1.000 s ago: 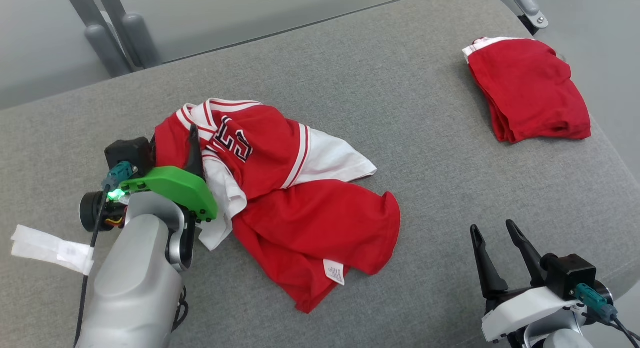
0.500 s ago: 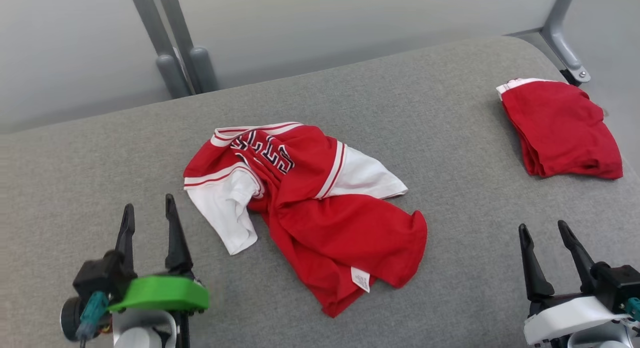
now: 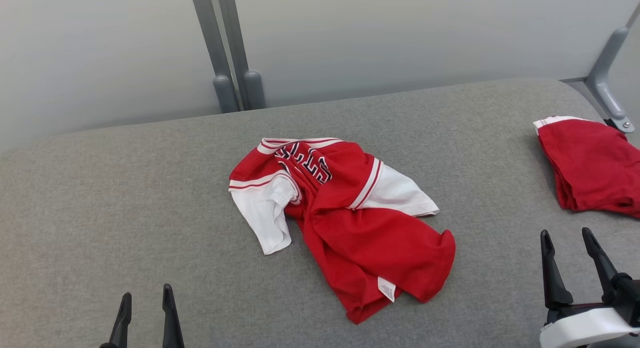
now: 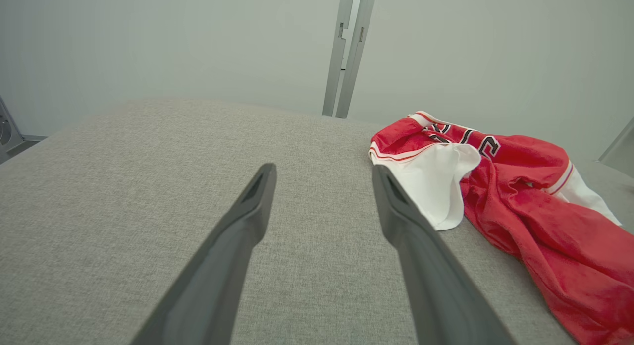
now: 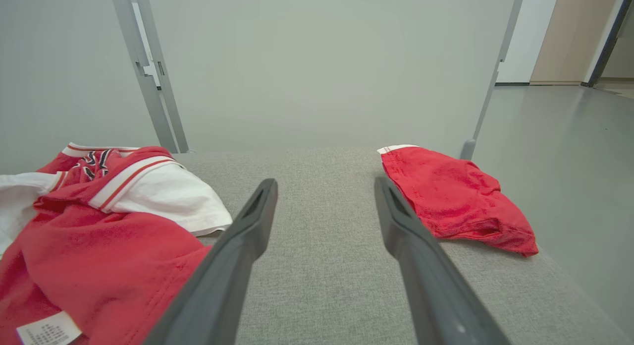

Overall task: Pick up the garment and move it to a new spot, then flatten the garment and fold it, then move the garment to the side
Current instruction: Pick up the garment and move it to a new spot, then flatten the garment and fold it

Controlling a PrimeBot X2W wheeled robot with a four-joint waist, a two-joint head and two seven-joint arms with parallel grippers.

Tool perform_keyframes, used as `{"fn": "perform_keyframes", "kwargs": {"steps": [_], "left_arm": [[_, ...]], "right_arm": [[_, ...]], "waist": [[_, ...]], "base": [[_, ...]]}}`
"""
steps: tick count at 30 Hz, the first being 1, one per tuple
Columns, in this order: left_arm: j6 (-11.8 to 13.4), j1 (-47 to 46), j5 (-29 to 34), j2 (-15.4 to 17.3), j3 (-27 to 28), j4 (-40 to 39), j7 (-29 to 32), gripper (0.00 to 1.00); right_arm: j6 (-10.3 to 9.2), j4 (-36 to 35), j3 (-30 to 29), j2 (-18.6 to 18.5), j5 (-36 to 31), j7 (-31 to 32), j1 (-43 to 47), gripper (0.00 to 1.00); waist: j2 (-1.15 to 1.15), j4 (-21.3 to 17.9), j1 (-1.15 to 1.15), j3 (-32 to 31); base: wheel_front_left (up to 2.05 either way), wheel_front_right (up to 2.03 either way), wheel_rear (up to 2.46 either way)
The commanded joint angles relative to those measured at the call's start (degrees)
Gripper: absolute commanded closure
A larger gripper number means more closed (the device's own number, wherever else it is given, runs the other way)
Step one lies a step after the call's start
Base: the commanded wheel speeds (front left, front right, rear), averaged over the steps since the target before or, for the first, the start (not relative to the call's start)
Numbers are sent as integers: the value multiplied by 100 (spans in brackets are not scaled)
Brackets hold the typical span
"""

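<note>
- Left fingers (image 3: 170, 318) spread apart, nothing between them, low at the near left edge of the head view, tips pointing up over bare fabric.
- Right fingers (image 3: 552, 273) also parted and empty, at the near right.
- Garment (image 3: 360, 228), a red and white jersey, lies crumpled near the middle of the surface (image 3: 125, 203), held by neither arm.
- Left wrist view: left fingers (image 4: 237, 246) point at bare fabric, with the garment (image 4: 520, 196) off to the right; its white sleeve (image 4: 436, 186) is the closest part.
- Right wrist view: right fingers (image 5: 416, 251) aim at the gap between the garment (image 5: 99, 246) and a folded red piece (image 5: 455, 201).
- Wide open fabric to the left of the garment and in front of it; the rounded far edge is well clear behind it.
- Folded red piece (image 3: 590, 173) sits at the right edge, well apart from the garment.
- White label (image 3: 386, 289) shows at the garment's near hem.
- Surface is grey woven fabric, padded look, rounded corners.
- Two grey metal posts (image 3: 230, 63) stand behind the far edge, a grey bracket (image 3: 607, 83) at the far right corner.
- Pale plain wall behind; grey floor (image 5: 569, 161) and a doorway (image 5: 569, 37) to the right.
</note>
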Motion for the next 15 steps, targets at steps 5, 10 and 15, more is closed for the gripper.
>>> {"fn": "perform_keyframes", "kwargs": {"steps": [5,10,15], "left_arm": [[-73,73,29,-11,76,-114,-1,0],[-38,113,-25,-12,46,-115,-1,0],[-34,77,-28,-12,-18,-103,-1,0]], "right_arm": [[-2,-13,86,-7,-79,-18,61,0],[-2,8,158,-16,-59,-18,-2,0],[-2,16,207,-50,-36,-17,-38,0]], "waist": [[0,156,0,-87],[0,239,0,-100],[0,325,0,-74]], "base": [[0,0,0],[0,0,0],[0,0,0]]}}
